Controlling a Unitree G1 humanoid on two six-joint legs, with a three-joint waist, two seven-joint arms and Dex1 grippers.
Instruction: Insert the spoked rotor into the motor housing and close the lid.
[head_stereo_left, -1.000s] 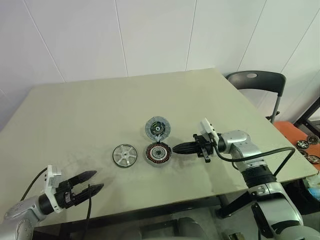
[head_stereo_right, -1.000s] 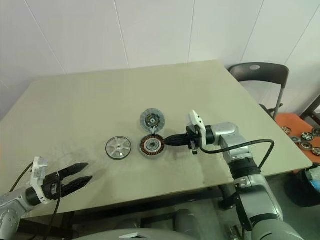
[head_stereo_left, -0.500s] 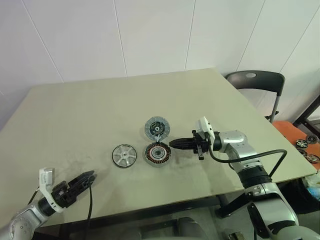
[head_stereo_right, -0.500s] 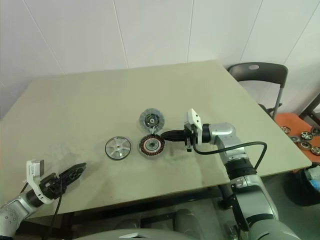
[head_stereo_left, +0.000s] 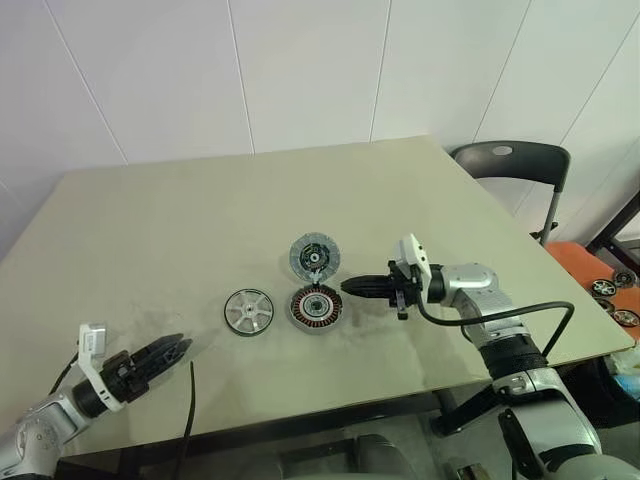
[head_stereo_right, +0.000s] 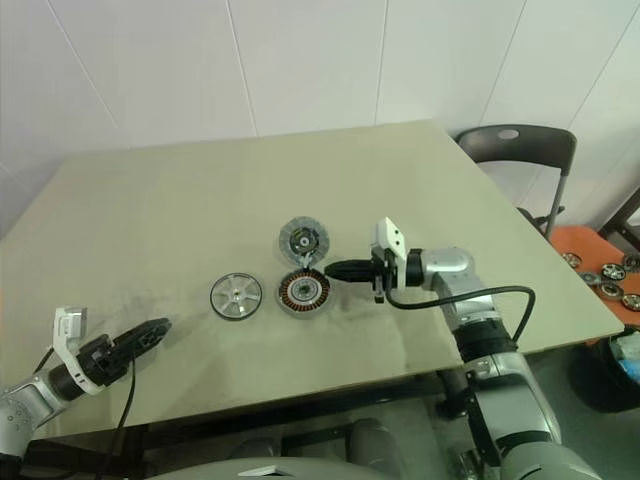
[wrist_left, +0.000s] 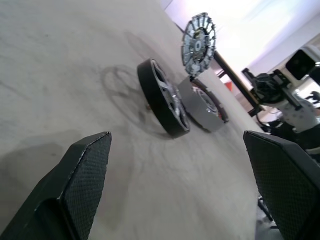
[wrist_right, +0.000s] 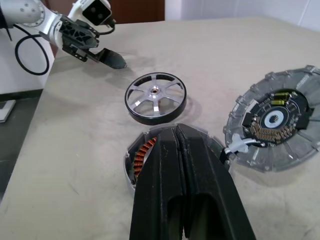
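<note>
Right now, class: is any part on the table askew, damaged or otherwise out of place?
Only the lid stands out. The spoked rotor and motor housing lie flat on the table, apart from both pincers; the lid is tilted up at the housing's far edge. No damage shows.

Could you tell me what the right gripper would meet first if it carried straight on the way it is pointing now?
Most likely the motor housing: the shut right gripper points at its near rim, with only a small gap showing. Its height over the table is unclear, so it might pass just above.
</note>
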